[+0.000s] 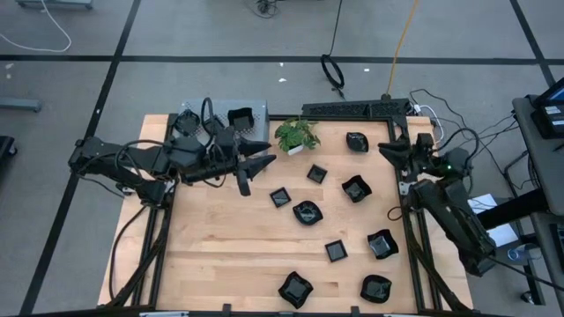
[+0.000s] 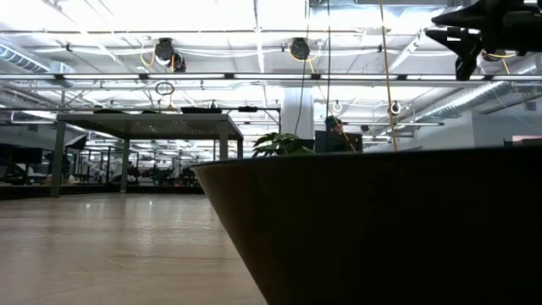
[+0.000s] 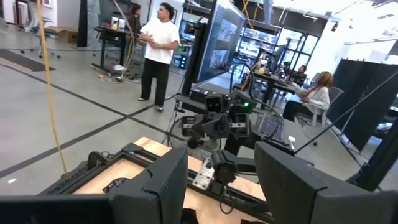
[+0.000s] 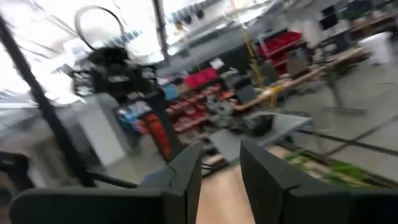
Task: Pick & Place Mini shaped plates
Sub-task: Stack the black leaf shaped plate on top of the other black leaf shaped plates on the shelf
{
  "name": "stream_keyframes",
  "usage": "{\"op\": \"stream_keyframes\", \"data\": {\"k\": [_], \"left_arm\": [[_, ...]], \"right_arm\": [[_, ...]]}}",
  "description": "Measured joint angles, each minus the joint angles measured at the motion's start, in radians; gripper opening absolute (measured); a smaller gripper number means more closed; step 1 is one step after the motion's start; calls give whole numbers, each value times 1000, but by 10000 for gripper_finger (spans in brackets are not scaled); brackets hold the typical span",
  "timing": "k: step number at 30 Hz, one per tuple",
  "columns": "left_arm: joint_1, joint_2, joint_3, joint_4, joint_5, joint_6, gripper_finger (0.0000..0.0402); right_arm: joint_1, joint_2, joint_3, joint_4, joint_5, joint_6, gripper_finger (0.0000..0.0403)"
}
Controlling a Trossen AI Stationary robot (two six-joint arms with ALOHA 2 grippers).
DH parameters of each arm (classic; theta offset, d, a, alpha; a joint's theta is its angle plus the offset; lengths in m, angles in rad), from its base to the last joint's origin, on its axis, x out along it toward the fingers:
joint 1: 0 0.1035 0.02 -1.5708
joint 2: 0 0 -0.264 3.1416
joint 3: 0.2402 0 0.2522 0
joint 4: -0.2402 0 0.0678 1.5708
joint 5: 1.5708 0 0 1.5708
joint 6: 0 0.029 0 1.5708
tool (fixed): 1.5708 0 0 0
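The wooden table (image 1: 220,255) fills the middle of the high view, with both dark arms raised over its far half. The left arm reaches in from the left edge, and its left gripper (image 1: 267,153) hangs above the far left-centre of the table, pointing toward the green potted plant (image 1: 296,134); in its wrist view the two fingers (image 3: 163,180) stand well apart with nothing between them, so it is open and empty. The right arm folds along the right edge, and the right gripper (image 1: 388,148) sits high near the far right corner; its wrist view shows the fingers (image 4: 186,171) parted by a narrower gap, again holding nothing. A grey box (image 1: 225,111) rests at the far left corner behind the left arm, with at least two dark dish-like shapes on it. The mini shaped plates (image 1: 307,212) lie scattered over the right half of the table, well apart from one another: one near the far edge beside the right gripper, three or four around the centre, and others toward the near edge. None touches a gripper. In the low view one black plate (image 2: 381,229) sits so near the lens that it blocks most of the picture. Beyond the table, the left wrist view shows a standing person (image 3: 157,53) and a seated person (image 3: 316,96).
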Motion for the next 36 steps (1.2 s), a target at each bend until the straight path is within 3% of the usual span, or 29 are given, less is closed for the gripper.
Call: {"op": "stream_keyframes", "data": {"k": [9,19,28,36], "left_arm": [[48,0,0,0,-1,0,191],[112,0,0,0,-1,2,191],[182,0,0,0,0,48,191],[259,-3,0,0,10,90,191]], "right_arm": [[0,181,205,17,1,-140,100],[29,369,394,279,-79,-56,100],[146,452,410,310,-55,-52,100],[350,628,410,360,-53,-13,100]]}}
